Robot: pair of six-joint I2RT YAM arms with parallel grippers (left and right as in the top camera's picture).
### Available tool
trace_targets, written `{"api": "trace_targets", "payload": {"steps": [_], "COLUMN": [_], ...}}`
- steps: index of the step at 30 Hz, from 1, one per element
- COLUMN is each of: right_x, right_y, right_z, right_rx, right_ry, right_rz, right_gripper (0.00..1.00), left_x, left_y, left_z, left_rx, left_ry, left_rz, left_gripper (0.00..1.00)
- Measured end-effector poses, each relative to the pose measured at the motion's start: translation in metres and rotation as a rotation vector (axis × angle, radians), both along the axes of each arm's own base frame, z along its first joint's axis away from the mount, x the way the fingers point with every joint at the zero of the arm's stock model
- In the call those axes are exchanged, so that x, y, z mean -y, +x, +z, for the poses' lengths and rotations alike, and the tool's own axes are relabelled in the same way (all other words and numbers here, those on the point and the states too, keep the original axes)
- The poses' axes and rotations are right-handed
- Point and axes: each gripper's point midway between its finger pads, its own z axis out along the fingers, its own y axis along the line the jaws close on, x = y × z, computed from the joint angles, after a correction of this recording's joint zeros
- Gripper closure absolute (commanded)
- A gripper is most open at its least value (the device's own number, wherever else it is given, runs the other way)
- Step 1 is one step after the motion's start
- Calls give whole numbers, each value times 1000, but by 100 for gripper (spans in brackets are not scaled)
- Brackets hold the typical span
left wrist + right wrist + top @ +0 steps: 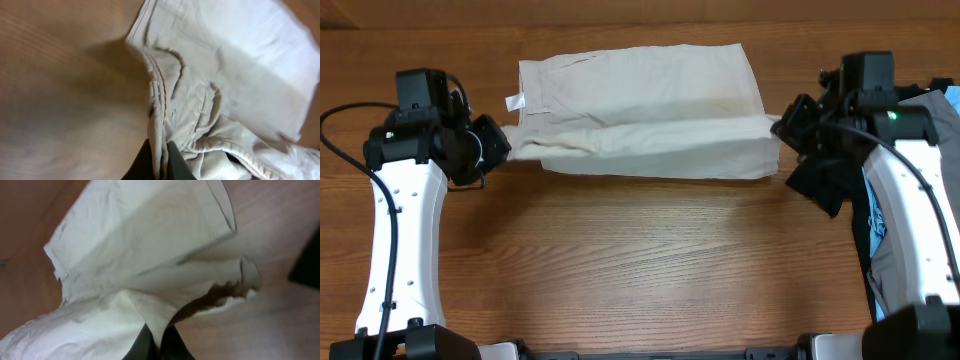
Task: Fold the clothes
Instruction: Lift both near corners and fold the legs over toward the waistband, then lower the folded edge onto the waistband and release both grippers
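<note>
On the left side of the wooden table [640, 270], the left gripper [498, 148] is clamping the waistband end of the beige shorts [640, 100], its jaws closed tight on the cloth. From the left wrist camera, the dark fingertips [176, 162] are pinching a bunched fold of the fabric at the bottom of the frame. A thin red line of stitching [162, 87] is running up the seam above them. A small white tag [515, 101] is sticking out from the waistband just behind this gripper.

The shorts are lying across the far middle of the table, waistband to the left and leg openings to the right. Their near layer is stretching as a taut band from one gripper to the other.

At the right end, the right gripper [783, 126] is gripping the hem of the near leg, jaws closed on it. The right wrist camera is showing the cloth gathering into a peak between the fingers [172, 345], with the leg opening gaping beside it. A black garment [823, 188] is lying under the right arm, just beside the shorts' right edge.
</note>
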Motion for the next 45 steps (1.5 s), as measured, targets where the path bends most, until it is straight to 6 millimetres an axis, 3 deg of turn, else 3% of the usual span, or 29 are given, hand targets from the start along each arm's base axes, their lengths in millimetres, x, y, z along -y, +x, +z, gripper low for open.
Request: {"api": "trace_targets", "payload": {"steps": [3,7,11,16,21,30,37,41,45], "right_x": [0,0,2,-4,-18,-14,-15,-11,-9], "right_y": [32,54,76,98,123,152,178,188,193], "right_z": [15,35,22,5,-10,-39,-86,-101,-96], "right_rx": [110,223,243,263,315,345,353,371,405], "right_ry": [1,-3,-13,-17,-15,-55,-63,-95,-122], "right_rz": [8,12,7,20,49,23,20,15,16], "right_gripper": [96,96,96,96,96,96,96,96,96], "left_x": [-1,1,16,22,14,10,8,8,10], "left_y": [24,47,70,87,112,159,186,196,201], "left_z": [14,31,39,9,-41,-70,-108,-114,-108], "left_rx": [114,226,308,260,197,290,319,352,387], "left_ry": [-5,-19,-3,49,68,73,63,63,63], "left_rz": [8,15,-22,-16,34,49,71,72,69], "left_gripper": [96,96,96,95,96,96,96,96,93]}}
